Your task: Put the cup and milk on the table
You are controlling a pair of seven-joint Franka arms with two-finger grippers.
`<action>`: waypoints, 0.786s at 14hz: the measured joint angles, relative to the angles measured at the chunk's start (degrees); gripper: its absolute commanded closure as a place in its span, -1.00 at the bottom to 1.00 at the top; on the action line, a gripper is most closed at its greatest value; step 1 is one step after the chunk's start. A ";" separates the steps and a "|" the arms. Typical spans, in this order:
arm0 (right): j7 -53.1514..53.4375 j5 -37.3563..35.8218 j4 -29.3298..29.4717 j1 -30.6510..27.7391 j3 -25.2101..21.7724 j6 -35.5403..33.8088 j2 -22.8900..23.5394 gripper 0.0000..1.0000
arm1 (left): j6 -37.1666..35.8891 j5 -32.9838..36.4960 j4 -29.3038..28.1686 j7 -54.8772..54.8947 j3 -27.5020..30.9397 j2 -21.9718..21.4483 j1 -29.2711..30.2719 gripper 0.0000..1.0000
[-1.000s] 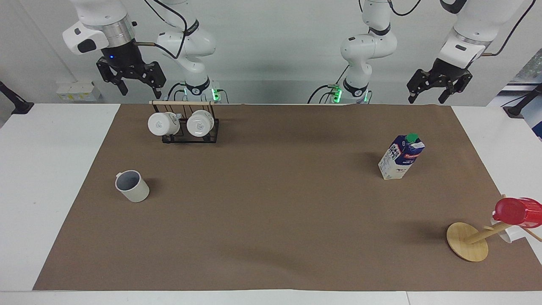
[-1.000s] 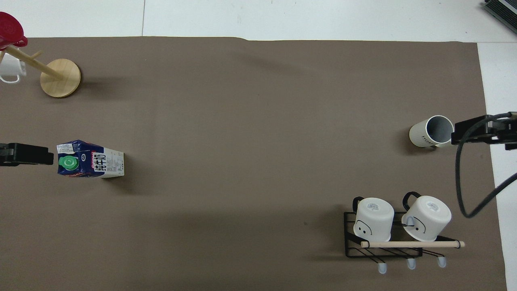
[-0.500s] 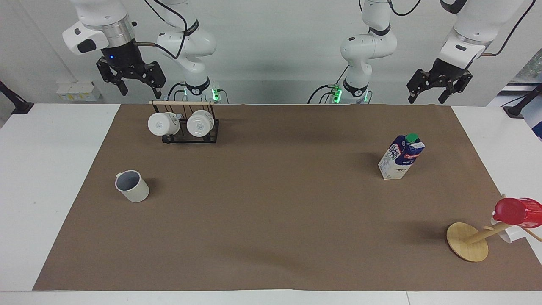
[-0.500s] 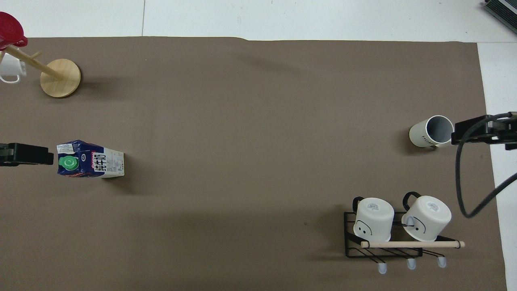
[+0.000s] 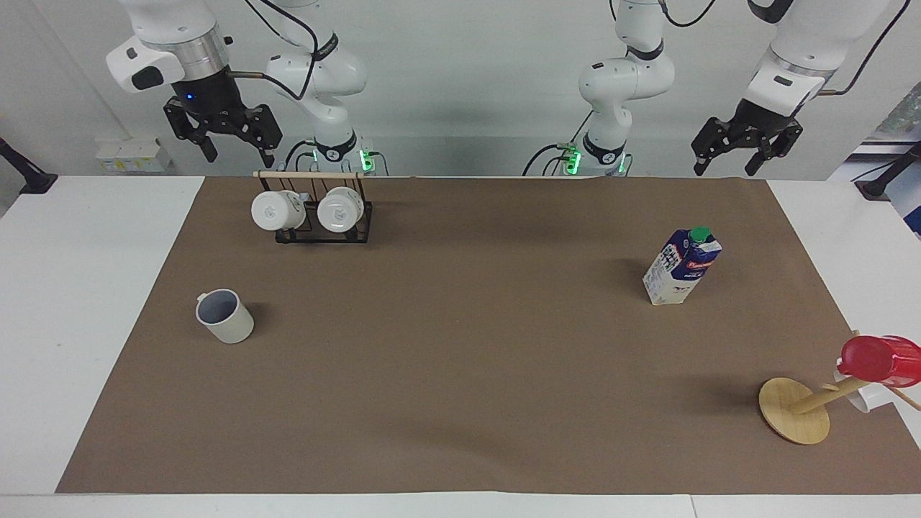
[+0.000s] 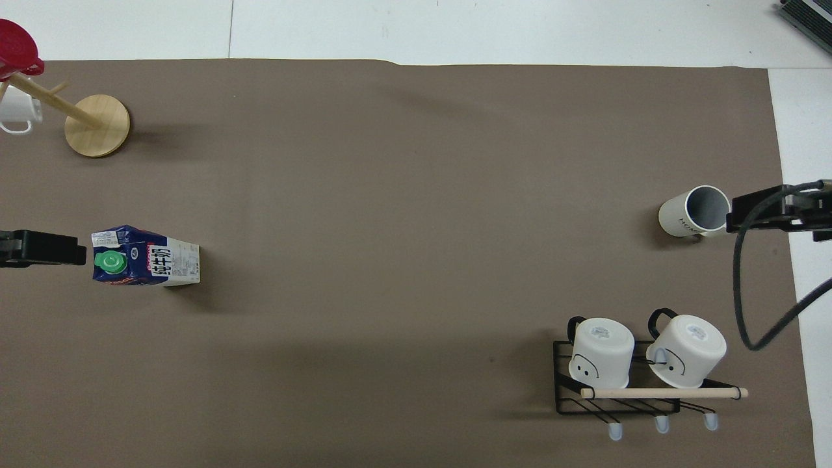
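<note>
The pale grey cup [image 5: 226, 319] stands upright on the brown paper [image 5: 460, 345] of the white table [image 5: 72, 288], toward the right arm's end; it also shows in the overhead view [image 6: 690, 213]. The milk carton [image 5: 681, 270] stands upright on the paper toward the left arm's end, green cap up [image 6: 110, 262]. My right gripper [image 5: 237, 153] hangs open and empty, high over the table, roughly above the cup. My left gripper [image 5: 725, 167] hangs open and empty, high over the table, roughly above the milk carton.
A black wire rack [image 5: 324, 232] with two glossy white mugs [image 5: 277, 210] lies close to the robots, nearer to them than the cup. A wooden mug stand [image 5: 795, 410] carrying a red cup [image 5: 878, 358] stands farther from the robots than the milk.
My right gripper has not moved. The cup, the milk and my left gripper have not moved.
</note>
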 measured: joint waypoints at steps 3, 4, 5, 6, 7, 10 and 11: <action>0.00 0.00 0.00 -0.05 -0.01 0.00 0.00 -1.00 | 0.00 0.00 0.00 0.00 0.00 0.00 0.00 -1.00; 0.00 0.00 0.00 -0.15 -0.01 0.00 0.00 -1.00 | 0.00 0.00 0.00 0.00 0.00 0.00 0.00 -1.00; 0.00 0.00 0.00 -0.29 -0.06 0.00 0.00 -1.00 | 0.00 0.00 0.00 0.00 0.00 0.00 0.00 -1.00; 0.00 0.00 -0.01 -0.38 -0.10 0.00 0.00 -1.00 | 0.00 0.00 0.00 0.00 0.00 0.00 0.00 -1.00; 0.00 0.00 -0.02 -0.45 -0.11 0.00 0.00 -1.00 | 0.00 0.00 0.00 0.00 0.00 0.00 0.00 -1.00; 0.00 0.00 -0.04 -0.48 -0.11 0.00 0.00 -1.00 | 0.00 0.00 0.00 0.00 0.00 0.00 0.00 -1.00; 0.00 0.00 -0.05 -0.48 -0.11 0.00 0.00 -1.00 | 0.00 0.00 0.00 0.00 0.00 0.00 0.00 -1.00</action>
